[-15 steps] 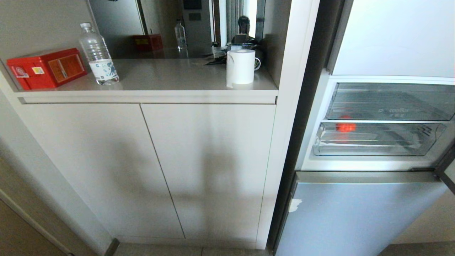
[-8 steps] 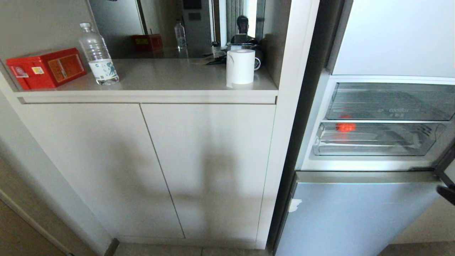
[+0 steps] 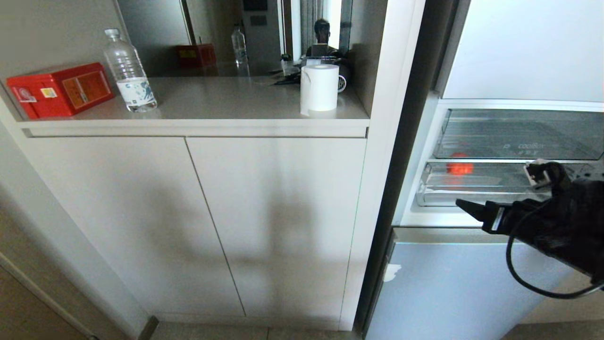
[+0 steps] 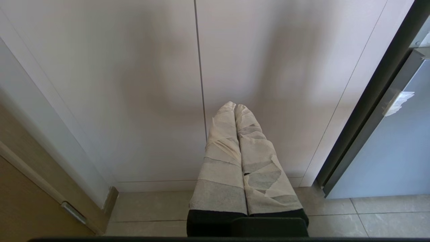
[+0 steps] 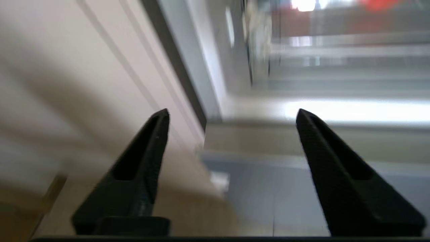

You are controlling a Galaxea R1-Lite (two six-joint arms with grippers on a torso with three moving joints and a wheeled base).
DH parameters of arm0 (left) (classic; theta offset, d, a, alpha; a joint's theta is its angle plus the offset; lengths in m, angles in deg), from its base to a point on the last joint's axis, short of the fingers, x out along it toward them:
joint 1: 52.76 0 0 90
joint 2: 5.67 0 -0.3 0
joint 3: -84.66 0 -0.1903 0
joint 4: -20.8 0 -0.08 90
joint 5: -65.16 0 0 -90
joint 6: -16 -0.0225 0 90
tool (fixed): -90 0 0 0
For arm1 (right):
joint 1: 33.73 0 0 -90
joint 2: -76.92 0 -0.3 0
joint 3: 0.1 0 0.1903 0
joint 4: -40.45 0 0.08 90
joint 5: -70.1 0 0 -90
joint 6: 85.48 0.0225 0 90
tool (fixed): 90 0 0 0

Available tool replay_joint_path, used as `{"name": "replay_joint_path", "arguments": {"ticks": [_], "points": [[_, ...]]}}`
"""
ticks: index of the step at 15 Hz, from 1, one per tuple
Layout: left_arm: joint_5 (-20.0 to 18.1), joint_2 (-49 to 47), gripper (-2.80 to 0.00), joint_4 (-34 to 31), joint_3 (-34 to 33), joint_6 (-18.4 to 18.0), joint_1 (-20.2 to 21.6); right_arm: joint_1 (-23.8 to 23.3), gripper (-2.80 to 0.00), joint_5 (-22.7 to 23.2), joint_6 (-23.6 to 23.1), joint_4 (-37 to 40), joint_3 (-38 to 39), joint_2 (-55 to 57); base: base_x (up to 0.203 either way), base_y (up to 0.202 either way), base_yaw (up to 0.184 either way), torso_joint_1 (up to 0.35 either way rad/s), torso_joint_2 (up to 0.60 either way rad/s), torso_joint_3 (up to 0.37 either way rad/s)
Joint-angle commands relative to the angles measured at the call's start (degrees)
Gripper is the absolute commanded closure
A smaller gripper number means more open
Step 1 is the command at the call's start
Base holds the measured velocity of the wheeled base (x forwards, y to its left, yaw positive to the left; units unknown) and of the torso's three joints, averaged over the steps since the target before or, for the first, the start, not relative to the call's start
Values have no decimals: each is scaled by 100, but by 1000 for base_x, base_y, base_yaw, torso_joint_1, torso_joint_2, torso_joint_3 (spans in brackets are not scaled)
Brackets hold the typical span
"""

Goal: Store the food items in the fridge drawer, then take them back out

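**Right arm swings in toward the fridge drawer**

A second ago no arm showed in the head view; now the right gripper (image 5: 231,116) has come in just in front of the fridge drawer (image 3: 481,197), fingers spread wide with nothing between them. The red fruit (image 3: 459,168) sits inside the drawer at its left end, well apart from the gripper, so this looks like the reach to take it back out. The left gripper (image 4: 235,107), pressed closed, hangs low by the cabinet doors (image 4: 134,84). The drawer's right end is hidden behind the arm, and the fruit shows only dimly through the plastic
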Motion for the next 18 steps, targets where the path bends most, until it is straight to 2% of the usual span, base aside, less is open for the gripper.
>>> {"name": "replay_joint_path", "arguments": {"ticks": [1,4,8,18], "points": [[1,-9,0,0,0,0,1,-27,-280,13,-11,-1330,-140,1144,0,0,0,0,0,0],[1,-9,0,0,0,0,1,-68,-280,-22,-75,-2128,-370,1729,0,0,0,0,0,0],[1,-9,0,0,0,0,1,-76,-280,-231,-108,-2219,-866,2163,0,0,0,0,0,0],[1,-9,0,0,0,0,1,-63,-280,-373,-228,-2259,-2032,3009,0,0,0,0,0,0]]}}
